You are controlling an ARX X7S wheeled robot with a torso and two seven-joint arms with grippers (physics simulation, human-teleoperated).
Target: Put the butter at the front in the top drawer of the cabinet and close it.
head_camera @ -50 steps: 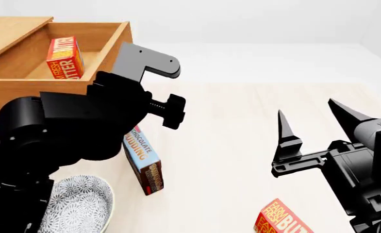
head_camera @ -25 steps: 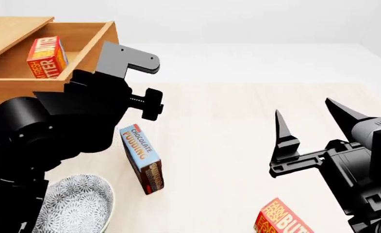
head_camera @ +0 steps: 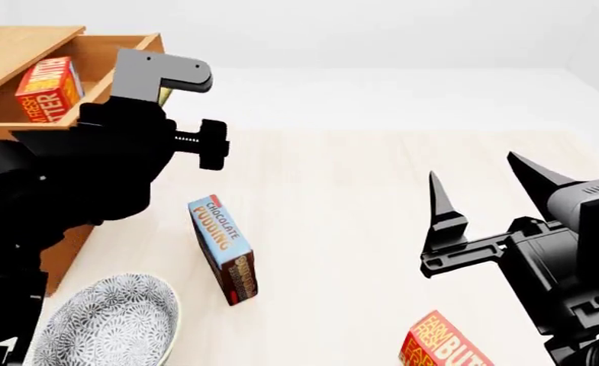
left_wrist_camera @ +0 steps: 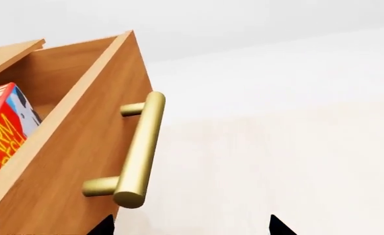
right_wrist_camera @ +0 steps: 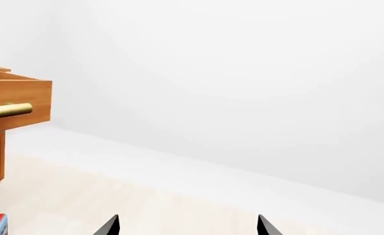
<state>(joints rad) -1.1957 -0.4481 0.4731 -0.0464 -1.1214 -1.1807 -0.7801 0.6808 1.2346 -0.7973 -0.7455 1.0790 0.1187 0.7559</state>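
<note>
The left gripper (left_wrist_camera: 188, 226) is spread wide just below the brass handle (left_wrist_camera: 138, 152) of the top drawer (left_wrist_camera: 80, 147), gripping nothing. The butter (head_camera: 45, 90) is seen inside that open drawer. The right gripper (head_camera: 487, 194) is likewise spread, empty, well apart.

The left arm (head_camera: 85, 175) hides the drawer (head_camera: 106, 57) front and its handle (left_wrist_camera: 138, 152) in the head view. The left jaws show only their tips at the wrist picture's edge. A second butter carton (head_camera: 444, 345), below the right jaws, is cut off.
</note>
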